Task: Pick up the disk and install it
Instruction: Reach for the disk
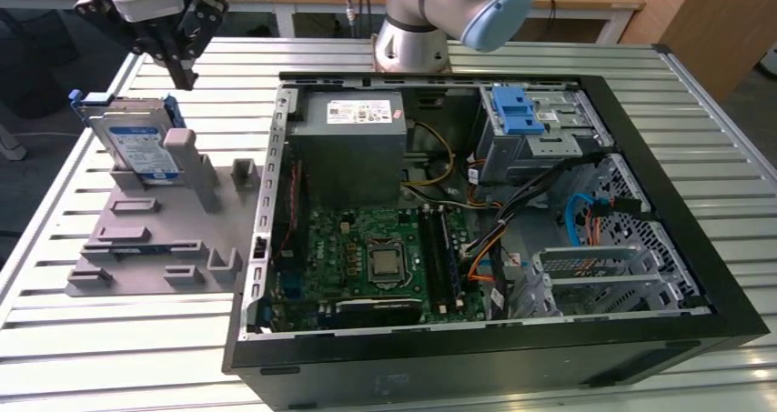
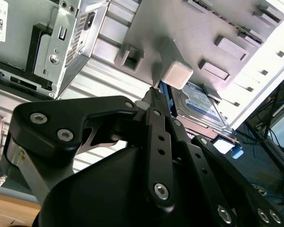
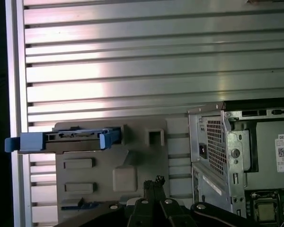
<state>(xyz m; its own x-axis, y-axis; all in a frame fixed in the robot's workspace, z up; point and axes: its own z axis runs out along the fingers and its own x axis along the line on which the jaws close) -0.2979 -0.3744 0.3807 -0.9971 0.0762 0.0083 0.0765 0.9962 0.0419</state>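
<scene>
A slatted metal counter point(image 1: 109, 357) carries an open black computer case point(image 1: 486, 362) at the exterior view's right. A grey holder plate point(image 1: 146, 248) lies at the exterior view's left.

The disk point(image 1: 137, 146) stands upright on its edge in a slot at the far end of that plate, well apart from the case. It is a flat silver drive with a blue-and-white label on its broad face. A blue plastic rail frame runs along its edges, and the blue ends poke out at the top corners.

The tool point(image 1: 185, 74) hangs in the air over the plate's far end, near the disk but not touching it. Its two black fingers are drawn together with nothing between them.

The exterior view also takes in the case's inside:
- a green motherboard point(image 1: 364, 257)
- a grey power supply box point(image 1: 352, 144) with a white sticker
- a bright blue latch piece point(image 1: 519, 112) at the far right

The first wrist view looks straight down. There the disk point(image 3: 61, 139) is edge-on, a thin strip with blue rail ends jutting out at both sides, and the tool point(image 3: 154, 181) lines up over the plate point(image 3: 137, 161).

The second wrist view looks along the closed tool point(image 2: 156, 93) to the disk point(image 2: 199, 108), where the label face shows.
</scene>
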